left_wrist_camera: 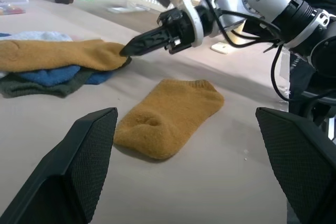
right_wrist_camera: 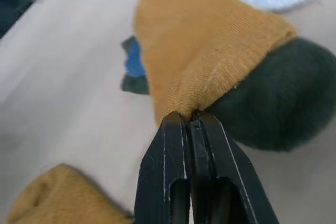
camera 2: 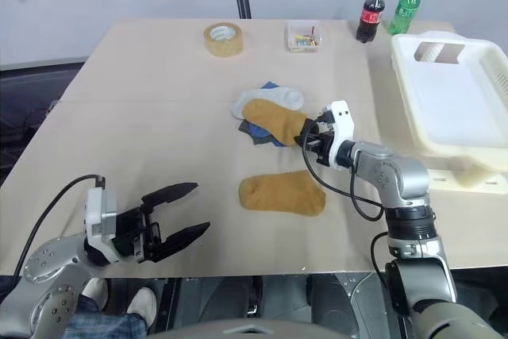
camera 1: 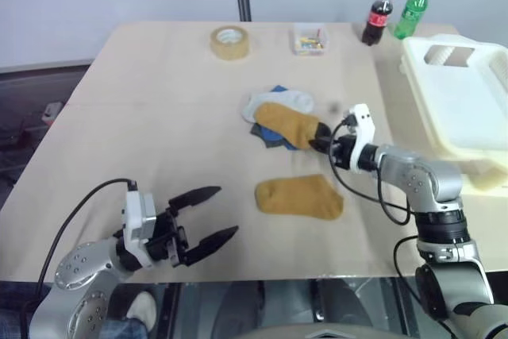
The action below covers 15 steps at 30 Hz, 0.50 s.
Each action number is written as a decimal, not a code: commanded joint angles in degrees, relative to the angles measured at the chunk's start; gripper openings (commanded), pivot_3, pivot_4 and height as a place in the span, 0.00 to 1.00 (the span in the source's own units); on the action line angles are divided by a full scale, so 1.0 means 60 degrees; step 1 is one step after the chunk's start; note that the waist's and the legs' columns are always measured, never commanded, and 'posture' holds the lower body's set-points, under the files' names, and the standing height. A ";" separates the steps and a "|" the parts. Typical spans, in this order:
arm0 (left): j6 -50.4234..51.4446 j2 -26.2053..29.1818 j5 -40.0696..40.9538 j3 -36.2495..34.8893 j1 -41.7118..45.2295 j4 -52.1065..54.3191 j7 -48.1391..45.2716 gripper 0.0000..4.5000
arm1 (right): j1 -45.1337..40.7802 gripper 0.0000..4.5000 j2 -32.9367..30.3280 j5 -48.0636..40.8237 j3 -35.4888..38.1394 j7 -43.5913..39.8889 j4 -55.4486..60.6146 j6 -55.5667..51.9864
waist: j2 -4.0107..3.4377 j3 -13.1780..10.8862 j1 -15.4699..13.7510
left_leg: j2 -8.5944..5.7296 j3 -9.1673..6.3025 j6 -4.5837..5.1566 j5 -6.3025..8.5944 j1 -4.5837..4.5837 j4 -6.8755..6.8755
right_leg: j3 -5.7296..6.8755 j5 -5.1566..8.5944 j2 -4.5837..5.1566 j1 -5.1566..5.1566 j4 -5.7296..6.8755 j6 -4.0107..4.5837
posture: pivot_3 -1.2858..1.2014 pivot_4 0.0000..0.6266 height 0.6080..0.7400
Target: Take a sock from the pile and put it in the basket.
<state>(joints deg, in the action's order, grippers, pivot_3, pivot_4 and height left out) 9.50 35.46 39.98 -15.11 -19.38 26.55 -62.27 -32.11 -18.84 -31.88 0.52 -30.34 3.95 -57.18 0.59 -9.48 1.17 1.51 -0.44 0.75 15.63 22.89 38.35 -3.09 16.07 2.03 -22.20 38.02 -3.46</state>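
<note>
Presently on the table (camera 1: 143,117), a flat tan surface with a matte, paper-like finish:

Pile (camera 1: 278,121): small heap of soft knit ankle socks, overlapping. White sock at the far side, blue and dark green ones beneath, a mustard sock (camera 1: 290,123) on top, fine ribbed weave, rounded toe. The lower socks are largely covered, so their outlines cannot be made out.

Right gripper (camera 1: 321,142): two black fingers pressed together, clamped on the near edge of the mustard sock, whose fabric bunches into a peak at the fingertips in the right wrist view.

Loose sock (camera 1: 299,196): a second mustard piece, lying flat and alone on the table, nearer than the pile, with a shallow dimple near its left end.

Left gripper (camera 1: 208,218): black textured fingers spread wide apart, holding nothing, near the front edge of the table, well apart from the socks.

Basket (camera 1: 456,93): large white plastic rectangle, rounded rim, cut-out handle slot at the far end, slatted wall; at the table's right side, partly cut off by the frame edge.

Tape roll (camera 1: 229,41): tan ring, far side.

Clear box (camera 1: 309,39): small, contents coloured, too small to identify.

Two bottles: dark cola bottle (camera 1: 378,15) with red cap, green bottle (camera 1: 413,10) with yellow cap, upright, side by side at the far edge.
</note>
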 commanded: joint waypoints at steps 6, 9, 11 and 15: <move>-0.0193 -0.0103 -0.0016 0.0036 -0.0030 0.0236 0.0022 1.00 | 0.0940 0.03 -0.2803 -0.0446 -0.0770 -0.3096 0.1747 0.0312 | -0.0001 -0.0002 -0.0039 | -0.0002 -0.0004 0.0002 0.0001 0.0004 -0.0001 | 0.0007 0.0000 0.0010 0.0004 -0.0011 0.0000 | 0.52 0.24 1.00; -0.0196 -0.0111 -0.0041 0.0072 0.0017 0.0188 -0.0002 1.00 | 0.0974 0.03 -0.3270 0.0091 -0.0991 -0.3211 0.1260 0.0780 | -0.0001 -0.0004 -0.0002 | -0.0002 -0.0002 0.0002 0.0001 0.0004 0.0000 | 0.0006 0.0001 0.0009 0.0004 -0.0009 0.0000 | 0.52 0.24 1.00; -0.0185 -0.0119 -0.0075 0.0131 0.0107 0.0129 -0.0010 1.00 | 0.0653 0.03 -0.3082 0.0801 -0.0965 -0.2538 0.0335 0.1294 | 0.0001 -0.0004 0.0029 | 0.0001 0.0006 0.0002 0.0001 -0.0010 0.0001 | 0.0001 0.0000 0.0003 0.0008 -0.0006 0.0000 | 0.52 0.24 1.00; -0.0083 -0.0090 -0.0140 0.0252 0.0459 -0.0084 0.0095 1.00 | 0.0102 0.03 -0.2495 0.1224 -0.0652 -0.1811 -0.0660 0.1691 | 0.0001 -0.0005 0.0090 | -0.0004 0.0012 0.0000 -0.0001 -0.0010 0.0008 | -0.0006 0.0000 -0.0004 0.0007 -0.0002 0.0000 | 0.52 0.24 1.00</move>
<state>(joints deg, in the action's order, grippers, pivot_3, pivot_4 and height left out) 9.26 34.85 39.39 -13.32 -17.25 26.14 -62.16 -30.03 -34.20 -24.83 -5.64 -42.01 -0.30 -48.80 0.59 -9.51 1.71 1.48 -0.38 0.74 15.63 22.83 38.40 -3.12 16.07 1.99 -22.16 38.01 -3.46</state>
